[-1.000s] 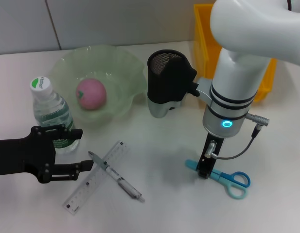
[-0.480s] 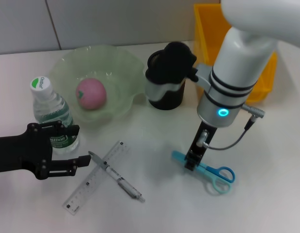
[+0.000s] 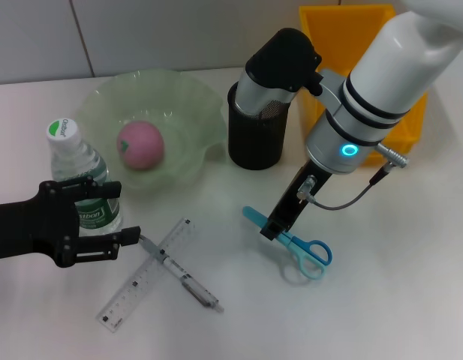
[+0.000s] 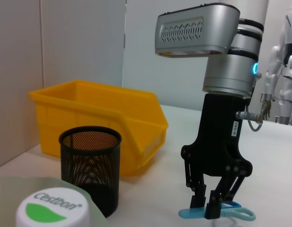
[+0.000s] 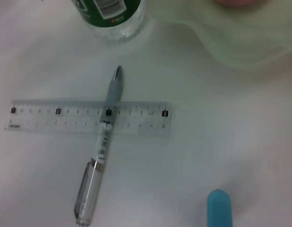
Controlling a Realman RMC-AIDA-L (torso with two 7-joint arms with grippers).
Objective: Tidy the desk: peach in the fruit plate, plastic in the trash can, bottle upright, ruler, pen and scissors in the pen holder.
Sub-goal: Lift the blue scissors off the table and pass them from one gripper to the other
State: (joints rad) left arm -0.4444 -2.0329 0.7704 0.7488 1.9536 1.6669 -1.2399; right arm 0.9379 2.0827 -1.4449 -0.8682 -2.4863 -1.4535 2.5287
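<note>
Leftward and up from lower right, the right pincer (image 3: 272,229) has carried the scissors (image 3: 291,241), clamped on their sheathed blade, handles trailing lower right above the tabletop (image 3: 366,315). Left pincer (image 3: 130,238), apart, sits lower left near the pen (image 3: 178,275).

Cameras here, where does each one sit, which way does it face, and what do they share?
Head: high, looking down at the desk; both arms show.
Left wrist: low, facing the pen holder, trash can and right gripper on the scissors.
Right wrist: looking down at ruler and pen; no fingers show.
Shared: scissors.
</note>
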